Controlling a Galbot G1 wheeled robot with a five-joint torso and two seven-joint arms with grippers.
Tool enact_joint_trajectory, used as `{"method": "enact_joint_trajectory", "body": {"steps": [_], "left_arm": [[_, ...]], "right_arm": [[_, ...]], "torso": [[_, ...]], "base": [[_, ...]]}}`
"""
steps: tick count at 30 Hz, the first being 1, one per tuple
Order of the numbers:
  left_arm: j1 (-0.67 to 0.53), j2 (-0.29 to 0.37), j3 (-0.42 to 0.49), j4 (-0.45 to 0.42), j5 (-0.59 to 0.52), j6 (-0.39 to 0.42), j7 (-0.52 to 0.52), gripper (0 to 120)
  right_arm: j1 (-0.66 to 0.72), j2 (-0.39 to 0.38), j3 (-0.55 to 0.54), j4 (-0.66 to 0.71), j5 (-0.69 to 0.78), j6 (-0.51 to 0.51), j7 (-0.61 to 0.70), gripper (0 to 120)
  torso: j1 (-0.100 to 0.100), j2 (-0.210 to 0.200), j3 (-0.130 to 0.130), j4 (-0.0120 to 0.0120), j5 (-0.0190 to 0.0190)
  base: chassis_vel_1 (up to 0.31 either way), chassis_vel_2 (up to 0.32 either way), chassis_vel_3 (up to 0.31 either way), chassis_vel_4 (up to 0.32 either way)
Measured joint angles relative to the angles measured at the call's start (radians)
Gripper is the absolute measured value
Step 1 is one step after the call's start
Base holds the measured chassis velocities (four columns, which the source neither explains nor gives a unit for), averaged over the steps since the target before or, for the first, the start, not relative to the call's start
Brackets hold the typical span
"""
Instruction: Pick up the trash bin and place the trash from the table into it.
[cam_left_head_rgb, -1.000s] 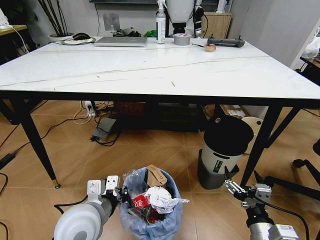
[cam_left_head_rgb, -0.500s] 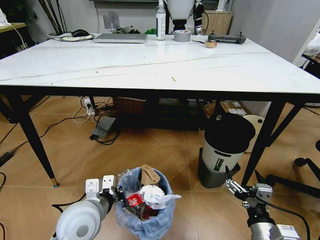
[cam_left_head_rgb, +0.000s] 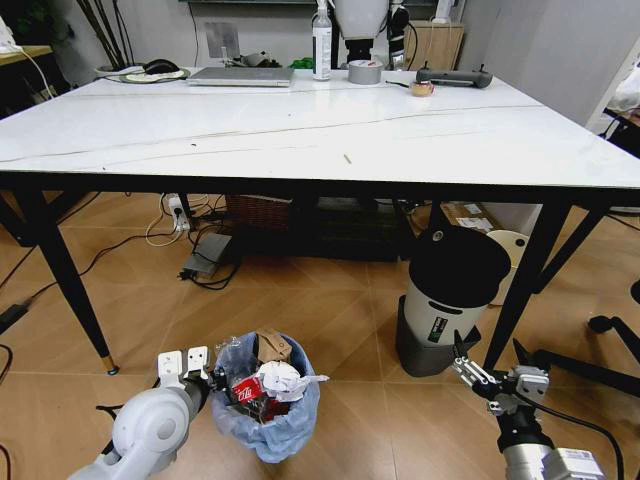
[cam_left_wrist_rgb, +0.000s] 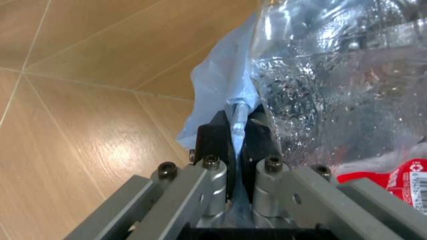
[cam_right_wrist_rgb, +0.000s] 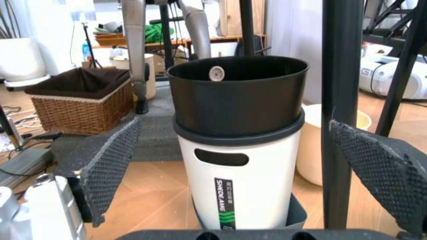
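The trash bin (cam_left_head_rgb: 268, 420), lined with a crinkled light-blue bag, is low over the wooden floor in front of the table (cam_left_head_rgb: 300, 130). It holds trash: brown cardboard (cam_left_head_rgb: 271, 346), crumpled white paper (cam_left_head_rgb: 282, 380) and a red wrapper (cam_left_head_rgb: 247, 388). My left gripper (cam_left_head_rgb: 212, 381) is shut on the bin's left rim. In the left wrist view its fingers (cam_left_wrist_rgb: 215, 142) pinch the rim and the blue bag (cam_left_wrist_rgb: 223, 95). My right gripper (cam_left_head_rgb: 490, 366) hangs open at the lower right, its fingers (cam_right_wrist_rgb: 110, 165) spread with nothing between them. A small sliver (cam_left_head_rgb: 346, 157) lies on the tabletop.
A black-and-white cylinder bin (cam_left_head_rgb: 445, 300) stands by the table's right front leg (cam_left_head_rgb: 525, 290), straight ahead in the right wrist view as the cylinder bin (cam_right_wrist_rgb: 237, 145). A laptop (cam_left_head_rgb: 240, 76), bottle (cam_left_head_rgb: 321, 45) and tape roll (cam_left_head_rgb: 364, 72) sit at the table's far edge. Cables (cam_left_head_rgb: 205, 262) lie underneath.
The left gripper has carried the bin to the left and lower in the head view. The head camera tilted slightly at first. The right gripper has stayed put.
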Motion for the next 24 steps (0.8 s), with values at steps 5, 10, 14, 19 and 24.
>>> {"method": "enact_joint_trajectory", "body": {"steps": [5,10,14,19,24], "left_arm": [[-0.007,-0.009,-0.004,0.041,0.022,-0.009,0.020,0],[-0.010,-0.014,-0.015,0.090,0.065,-0.021,0.076,0],[-0.009,-0.017,-0.020,0.113,0.083,-0.025,0.111,0],[-0.010,-0.021,-0.023,0.138,0.099,-0.035,0.145,0],[-0.010,-0.025,-0.029,0.167,0.115,-0.043,0.174,0]], "right_arm": [[-0.001,-0.004,0.005,0.000,0.005,0.002,0.001,100],[-0.002,-0.007,0.008,0.000,0.008,0.001,0.002,100],[-0.001,-0.008,0.009,0.000,0.009,-0.002,0.006,100],[-0.001,-0.008,0.009,0.001,0.009,-0.007,0.010,100],[-0.002,-0.007,0.009,0.003,0.006,-0.013,0.012,100]], "torso": [[0.000,0.001,0.001,0.0001,-0.0001],[0.000,0.002,0.002,0.0001,0.0000],[0.001,0.003,0.002,0.0001,-0.0001],[0.001,0.004,0.003,0.0001,-0.0001],[0.001,0.004,0.003,0.0000,-0.0001]], "base": [[0.000,0.000,0.000,0.000],[0.000,0.000,0.000,0.000],[0.000,0.000,0.000,0.000],[0.000,0.000,0.000,0.000],[0.000,0.000,0.000,0.000]]}}
